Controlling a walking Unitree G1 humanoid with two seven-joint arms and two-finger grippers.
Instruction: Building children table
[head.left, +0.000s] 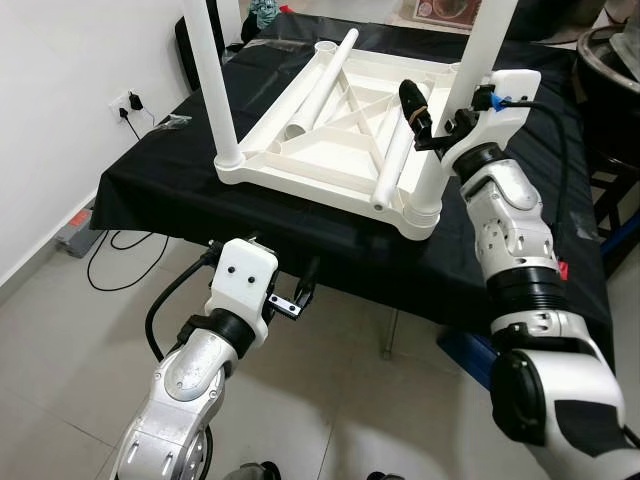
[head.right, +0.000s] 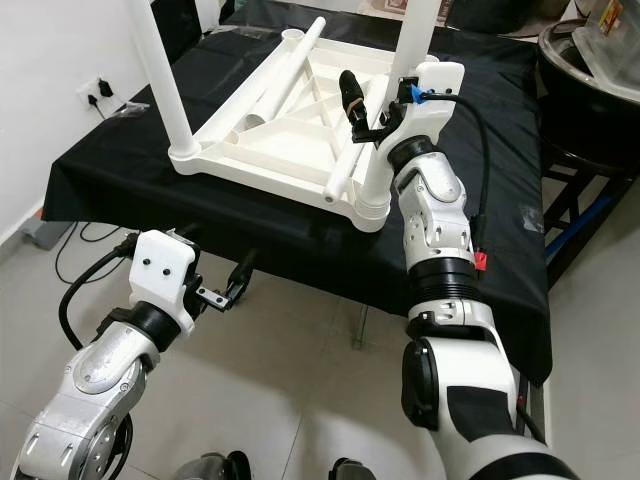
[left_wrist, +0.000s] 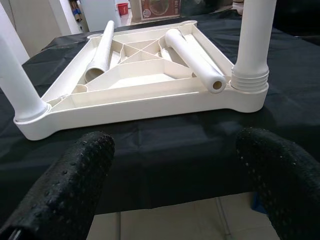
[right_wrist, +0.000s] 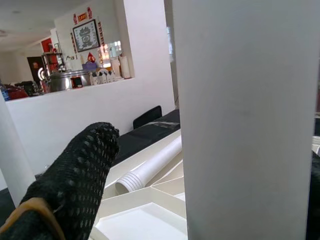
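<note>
A white plastic table top (head.left: 330, 140) lies upside down on a table draped in black cloth (head.left: 160, 190). One leg (head.left: 213, 80) stands upright in its near left corner, another (head.left: 470, 80) in its near right corner. Two loose legs (head.left: 325, 85) (head.left: 398, 150) lie across the underside. My right gripper (head.left: 440, 115) is open around the near right leg, and one black finger (right_wrist: 85, 175) stands clear of it. My left gripper (left_wrist: 172, 185) hangs open and empty in front of the cloth's front edge, pointing at the table top.
A wall socket with a plug (head.left: 130, 103) and cables are on the left, by the tiled floor (head.left: 60, 380). Dark furniture (head.left: 605, 70) stands close on the right. Something blue (head.left: 465, 352) lies under the table.
</note>
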